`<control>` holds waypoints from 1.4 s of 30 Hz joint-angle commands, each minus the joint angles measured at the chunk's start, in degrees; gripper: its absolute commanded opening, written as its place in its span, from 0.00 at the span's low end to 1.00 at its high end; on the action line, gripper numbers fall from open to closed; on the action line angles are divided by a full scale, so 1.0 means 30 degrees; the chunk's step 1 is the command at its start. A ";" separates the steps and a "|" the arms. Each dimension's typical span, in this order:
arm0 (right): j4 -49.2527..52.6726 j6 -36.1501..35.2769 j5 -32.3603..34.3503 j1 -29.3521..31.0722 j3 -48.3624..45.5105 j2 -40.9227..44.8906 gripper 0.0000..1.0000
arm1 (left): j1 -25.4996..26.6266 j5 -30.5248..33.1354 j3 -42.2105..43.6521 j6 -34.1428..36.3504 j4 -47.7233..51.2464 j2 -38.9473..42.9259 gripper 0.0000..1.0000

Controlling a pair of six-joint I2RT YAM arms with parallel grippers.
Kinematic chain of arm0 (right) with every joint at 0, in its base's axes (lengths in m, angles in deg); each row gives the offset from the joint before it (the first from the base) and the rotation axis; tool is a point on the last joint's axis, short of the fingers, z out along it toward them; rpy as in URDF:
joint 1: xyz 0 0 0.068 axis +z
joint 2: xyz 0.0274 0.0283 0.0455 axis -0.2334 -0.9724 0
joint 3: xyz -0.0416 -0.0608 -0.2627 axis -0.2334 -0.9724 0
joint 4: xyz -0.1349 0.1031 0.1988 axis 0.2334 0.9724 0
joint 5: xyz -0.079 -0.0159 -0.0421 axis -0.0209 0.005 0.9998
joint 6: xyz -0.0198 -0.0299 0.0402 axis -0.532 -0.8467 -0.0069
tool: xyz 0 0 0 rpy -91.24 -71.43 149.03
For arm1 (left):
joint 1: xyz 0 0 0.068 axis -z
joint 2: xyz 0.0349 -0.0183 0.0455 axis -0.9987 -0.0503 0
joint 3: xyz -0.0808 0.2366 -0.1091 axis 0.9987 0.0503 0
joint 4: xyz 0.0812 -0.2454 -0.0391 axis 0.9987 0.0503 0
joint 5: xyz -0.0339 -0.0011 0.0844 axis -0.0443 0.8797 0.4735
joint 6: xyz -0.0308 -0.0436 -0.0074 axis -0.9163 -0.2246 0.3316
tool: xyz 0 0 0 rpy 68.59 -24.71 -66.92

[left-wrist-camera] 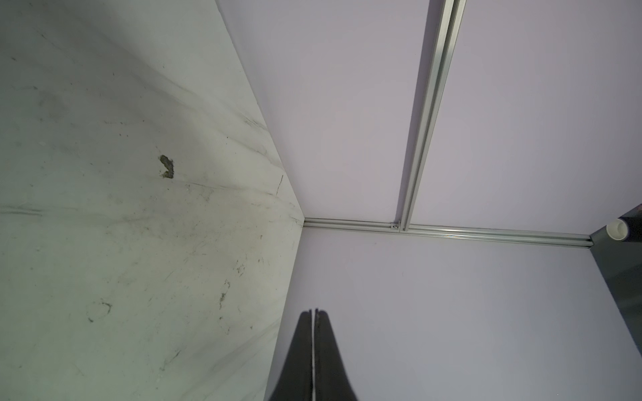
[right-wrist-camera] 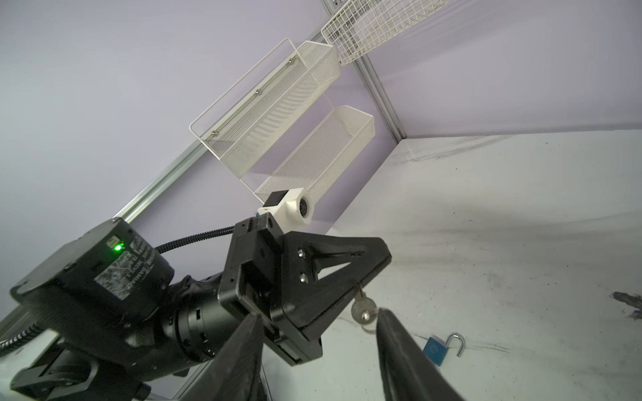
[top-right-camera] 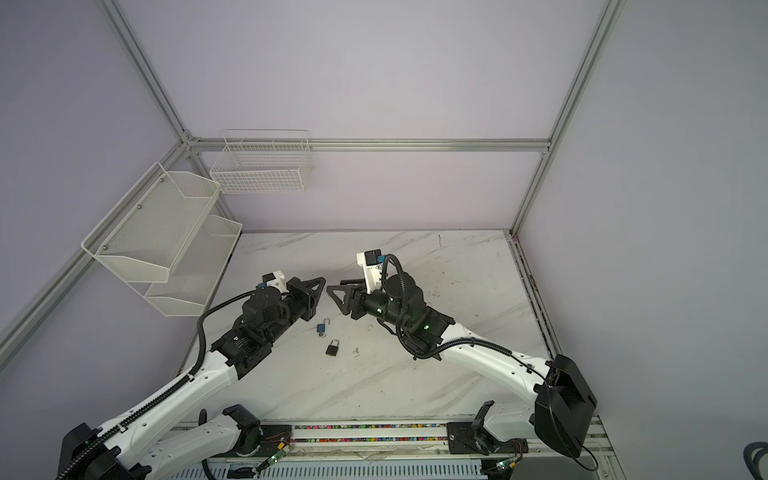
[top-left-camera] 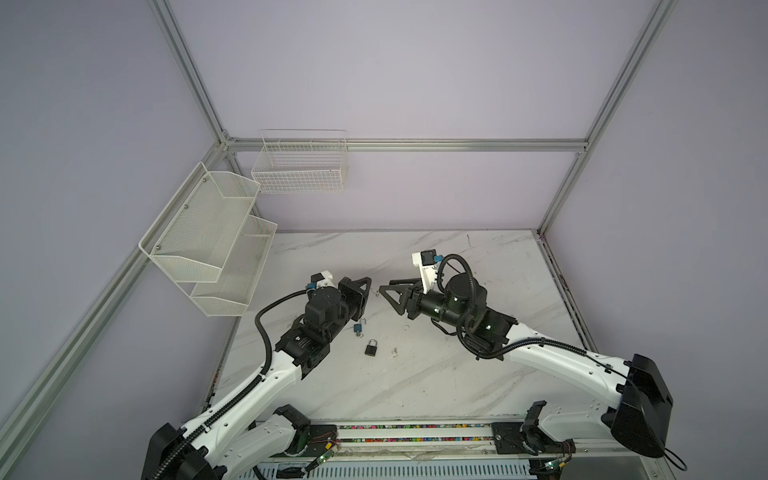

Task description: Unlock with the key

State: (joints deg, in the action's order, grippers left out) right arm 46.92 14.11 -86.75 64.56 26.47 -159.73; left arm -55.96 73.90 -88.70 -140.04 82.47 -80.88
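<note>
Left fingers (right-wrist-camera: 340, 264) pinch the key (right-wrist-camera: 363, 307), right fingers (right-wrist-camera: 399, 347) spread beside it, well inside the table (top-left-camera: 457, 374) edges.

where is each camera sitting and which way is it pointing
Top view: high above the robot's base, looking down at the marble table; both arms, left gripper and right gripper show.
Top view: alongside, same aim; blue padlock and black padlock lie between the arms.
Left wrist: on the left arm, faces a table corner and walls; only its shut fingers show.
Right wrist: on the right arm, faces the left gripper holding the key; its own open fingers show.
Shared: right wrist and top views show the open blue padlock.
</note>
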 commanded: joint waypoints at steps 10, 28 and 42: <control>0.0524 0.4791 -0.6470 -0.2111 0.0687 -0.0143 0.58 | -0.0341 -0.2882 -0.0960 1.1999 -0.4169 0.0484 0.00; -0.5376 0.6683 -0.9073 -0.3365 0.0163 -0.2067 0.47 | -0.0349 -0.5599 -0.0368 1.1795 -0.9253 -0.0948 0.00; -0.6142 0.6981 -0.9339 -0.3474 -0.0182 -0.2456 0.33 | -0.0366 -0.6334 -0.0661 1.1092 -1.0683 -0.1648 0.00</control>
State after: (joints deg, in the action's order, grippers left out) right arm 32.67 33.62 -113.70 54.36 26.39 -166.70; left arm -56.73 56.51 -88.99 -106.29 54.43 -85.73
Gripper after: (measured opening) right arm 0.338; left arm 0.049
